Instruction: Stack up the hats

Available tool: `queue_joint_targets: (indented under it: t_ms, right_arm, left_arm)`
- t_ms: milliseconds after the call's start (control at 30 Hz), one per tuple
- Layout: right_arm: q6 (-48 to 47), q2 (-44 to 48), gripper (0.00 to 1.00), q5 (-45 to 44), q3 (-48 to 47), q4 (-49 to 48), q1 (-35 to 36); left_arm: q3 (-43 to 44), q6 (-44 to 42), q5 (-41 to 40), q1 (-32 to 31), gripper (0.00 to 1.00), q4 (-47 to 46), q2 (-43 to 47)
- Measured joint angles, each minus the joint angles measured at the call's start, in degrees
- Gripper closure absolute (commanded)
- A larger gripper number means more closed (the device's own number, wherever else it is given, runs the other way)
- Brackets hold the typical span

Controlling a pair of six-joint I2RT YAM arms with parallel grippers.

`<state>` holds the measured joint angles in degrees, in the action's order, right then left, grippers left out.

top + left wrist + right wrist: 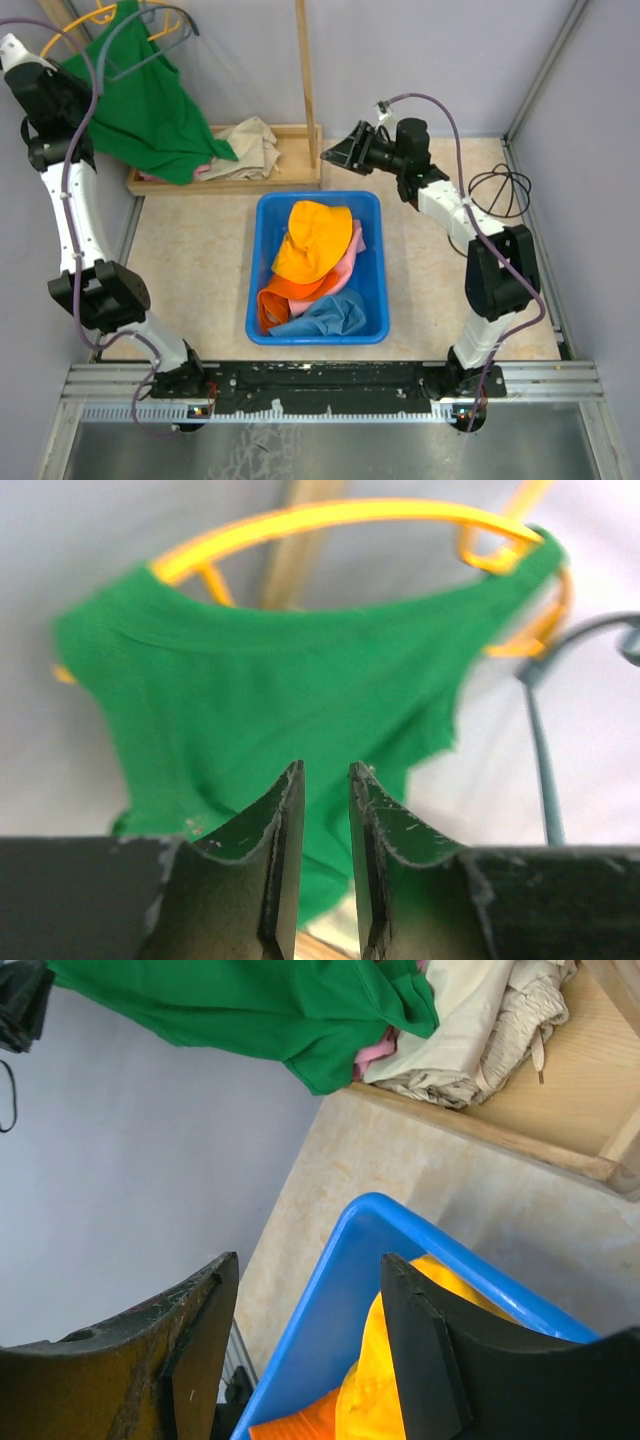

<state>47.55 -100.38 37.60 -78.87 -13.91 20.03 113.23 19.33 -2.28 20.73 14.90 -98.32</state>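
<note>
Four hats lie piled in a blue bin [258, 262] at the table's middle. The yellow-orange hat [312, 240] is on top, over the pink hat [348, 262]. The bright orange hat [285, 295] and the light blue hat [325, 315] are at the near end. My right gripper [327, 155] is open and empty, held above the table just beyond the bin's far edge. In its wrist view the right gripper [305, 1257] frames the bin rim [330, 1300], the yellow-orange hat [365, 1390] and the bright orange hat [295, 1425]. My left gripper [325, 772] is raised at far left, its jaws slightly apart and empty.
A green tank top [150, 100] hangs on a yellow hanger [330, 515] at the back left, right in front of the left gripper. A wooden tray [300, 180] behind the bin holds a beige cloth [255, 145]. A wooden post [305, 70] rises from it. A black cable [500, 190] lies at right.
</note>
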Motion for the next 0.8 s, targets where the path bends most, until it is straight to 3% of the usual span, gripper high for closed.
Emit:
queue_joint_targets:
  t_ms: [300,567,800]
  right_arm:
    - [-3.5,7.2,0.34,0.2,3.0,6.6,0.0]
    - [-5.9,15.3,0.30,0.6,6.9,11.2,0.0]
    - [-11.4,22.7,0.25,-0.4,11.6,20.6,0.1]
  left_arm:
    - [-11.2,2.9,4.5,-7.3,0.66,-0.8,11.3]
    - [-22.0,3.0,-5.7,-7.5,0.61,6.0,27.0]
    - [-31.5,3.4,-4.5,-7.5,0.64,11.1,38.7]
